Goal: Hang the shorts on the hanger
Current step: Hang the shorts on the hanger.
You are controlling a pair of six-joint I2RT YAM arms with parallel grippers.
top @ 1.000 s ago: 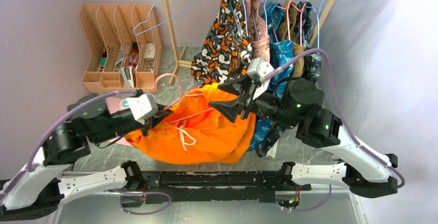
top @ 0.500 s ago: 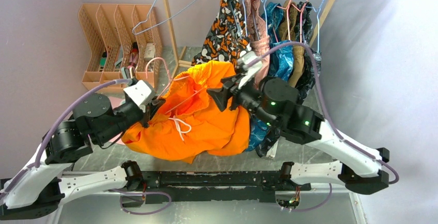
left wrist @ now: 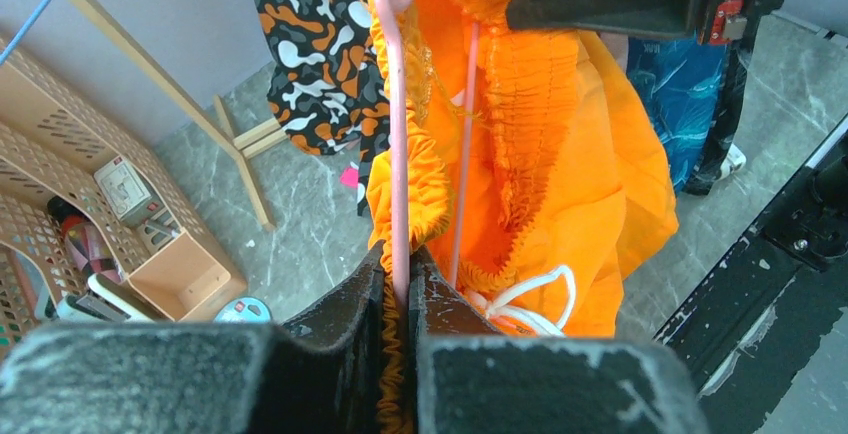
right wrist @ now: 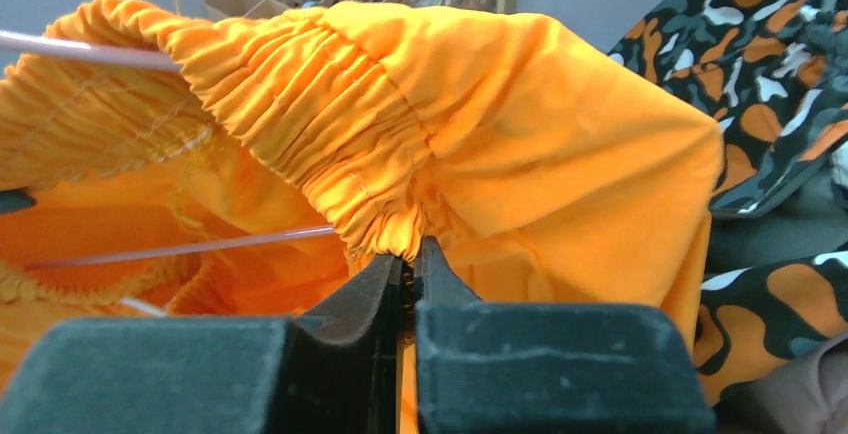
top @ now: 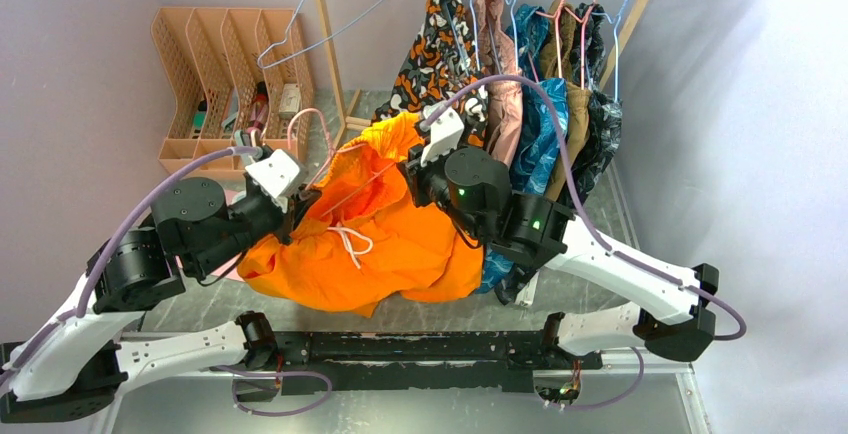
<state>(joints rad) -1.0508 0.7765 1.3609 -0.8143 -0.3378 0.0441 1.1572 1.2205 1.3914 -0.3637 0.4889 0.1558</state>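
Fingers of the left gripper (left wrist: 400,269): pressed together on the thin pink wire hanger (left wrist: 397,134), with a fold of gathered orange elastic pinched in alongside the wire.
Fingers of the right gripper (right wrist: 410,254): closed tight on the ruched waistband of the bright orange fabric shorts (right wrist: 520,134), at its outer fold.
Where the shorts are: held up in the air between the two arms, above the middle of the grey marbled table (top: 180,304). The loose legs sag toward the near edge.
Where the hanger is: its hook pokes up on the left arm's side. One wire runs along the bunched waistband and a second passes inside the waist opening.
White drawstring (top: 350,244): dangles loose down the front, caught on nothing I can see.
Done so far: as I read it, the hanger is threaded into the waist and the fabric is gathered onto it.
Left to do: the waistband looks crumpled toward one side, not spread along the wire. It likely needs pulling across and settling before either grip lets go.
Unclear: whether the far shoulder of the hanger is inside the fabric, as orange folds hide it.
Nearby: the wooden clothes rack (top: 325,44) stands at the far edge. The orange-black-white patterned garment (top: 430,64) hangs just behind the shorts.
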